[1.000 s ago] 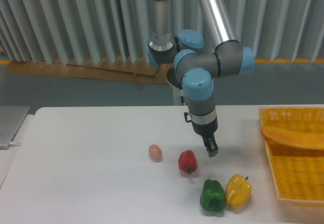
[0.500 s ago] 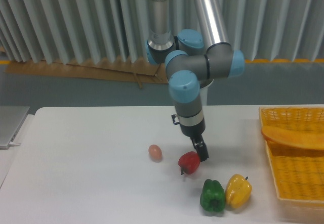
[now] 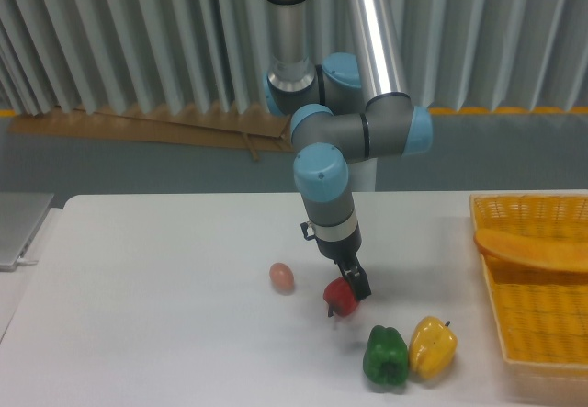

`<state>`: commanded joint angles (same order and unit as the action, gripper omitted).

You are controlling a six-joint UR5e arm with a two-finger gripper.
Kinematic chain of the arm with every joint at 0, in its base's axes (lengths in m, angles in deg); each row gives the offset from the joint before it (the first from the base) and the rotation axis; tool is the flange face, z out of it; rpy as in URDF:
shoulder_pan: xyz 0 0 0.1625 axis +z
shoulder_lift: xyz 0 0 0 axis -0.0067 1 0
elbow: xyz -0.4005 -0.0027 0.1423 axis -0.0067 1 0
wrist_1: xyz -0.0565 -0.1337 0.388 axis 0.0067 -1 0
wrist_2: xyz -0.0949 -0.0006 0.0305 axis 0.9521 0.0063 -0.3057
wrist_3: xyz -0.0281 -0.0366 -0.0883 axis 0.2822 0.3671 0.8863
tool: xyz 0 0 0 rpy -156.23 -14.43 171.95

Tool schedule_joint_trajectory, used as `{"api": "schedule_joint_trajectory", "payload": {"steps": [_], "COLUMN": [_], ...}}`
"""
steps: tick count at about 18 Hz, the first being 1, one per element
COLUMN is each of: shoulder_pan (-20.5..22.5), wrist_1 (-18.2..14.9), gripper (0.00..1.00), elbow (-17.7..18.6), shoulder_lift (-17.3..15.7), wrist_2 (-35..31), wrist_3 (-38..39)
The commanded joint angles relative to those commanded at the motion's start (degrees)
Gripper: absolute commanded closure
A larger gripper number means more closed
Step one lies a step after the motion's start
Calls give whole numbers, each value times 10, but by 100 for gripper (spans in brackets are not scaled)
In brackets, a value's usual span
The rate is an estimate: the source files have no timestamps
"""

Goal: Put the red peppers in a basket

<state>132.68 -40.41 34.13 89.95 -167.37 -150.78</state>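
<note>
The red pepper (image 3: 337, 300) lies tilted on the white table, just right of centre, with its dark stem pointing down-left. My gripper (image 3: 356, 288) points down and sits against the pepper's upper right side, partly covering it. The fingers are seen edge-on as one narrow dark shape, so I cannot tell whether they are open or shut on the pepper. The yellow-orange woven basket (image 3: 528, 207) with its broad handle stands at the table's right edge, well to the right of the gripper.
A small pinkish-orange egg-shaped object (image 3: 282, 276) lies left of the red pepper. A green pepper (image 3: 386, 356) and a yellow pepper (image 3: 433, 346) stand side by side in front of it, to the right. A grey flat object (image 3: 18, 228) lies at the far left.
The arm has swung left and down, from right of the red pepper to right onto it. The pepper has tipped over, and its stem now points down-left.
</note>
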Motion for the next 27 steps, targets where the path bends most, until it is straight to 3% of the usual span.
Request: {"api": "schedule_joint_trajectory", "payload": {"steps": [3, 6, 22, 27], "shoulder_pan": [10, 9, -11, -16], "wrist_1": [6, 11, 26, 27], "gripper": [0, 0, 0, 9], "elbow": [6, 5, 1, 1], "shoulder_lift": [-3, -2, 25, 28], "wrist_2": [24, 36, 12, -9], "wrist_3": [29, 112, 113, 107]}}
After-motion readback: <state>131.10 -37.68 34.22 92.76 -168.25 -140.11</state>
